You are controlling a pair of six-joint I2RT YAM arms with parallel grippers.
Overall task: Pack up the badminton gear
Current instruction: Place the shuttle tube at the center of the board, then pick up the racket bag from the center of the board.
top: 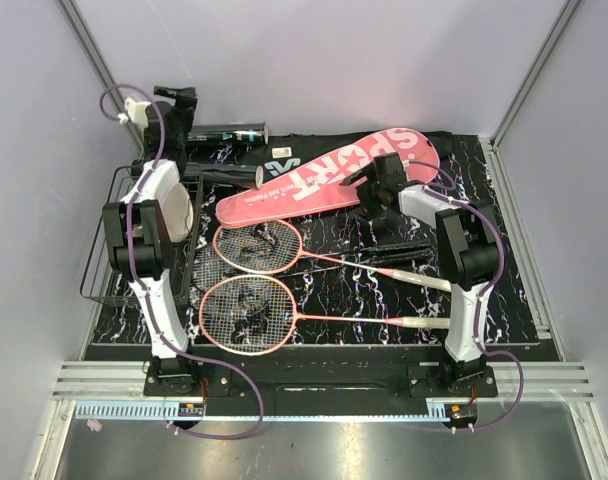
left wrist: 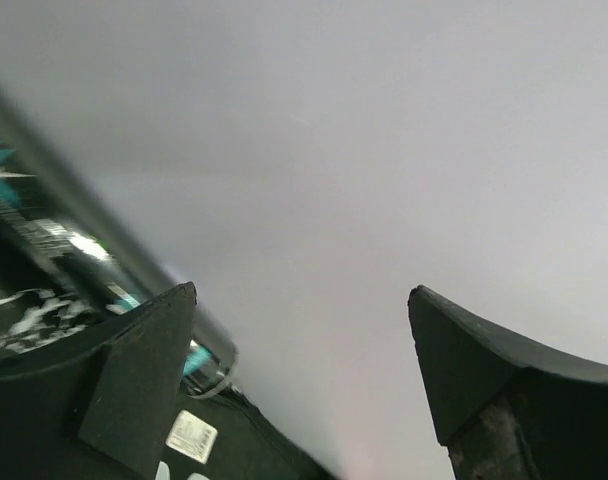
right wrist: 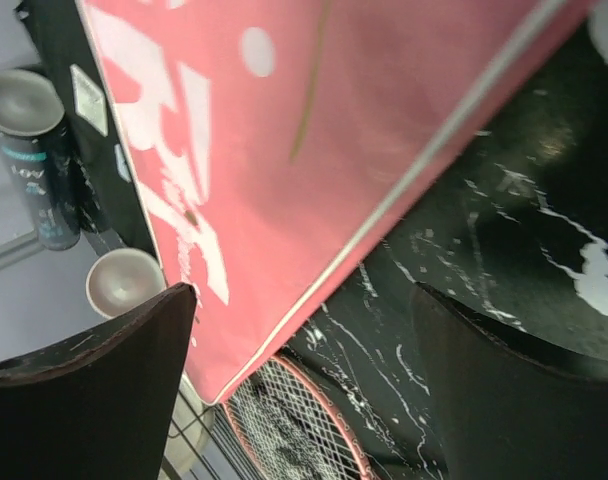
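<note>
The dark glossy tube [left wrist: 74, 245] is blurred and cut off at nine o'clock; the pink fabric racket case [right wrist: 314, 150] runs off at twelve.

Left arm [top: 154, 290] and right arm [top: 469, 300] with white shells, black joints, looping purple cables [top: 105, 100], matte black wedge-shaped fingers [left wrist: 134, 380]

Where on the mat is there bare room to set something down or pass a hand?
Free: the mat right of the right arm; a narrow band between upper racket and lower racket shafts. Crowded: the left, with wire basket, left arm and racket heads; the back, with pink case and black bag.
</note>
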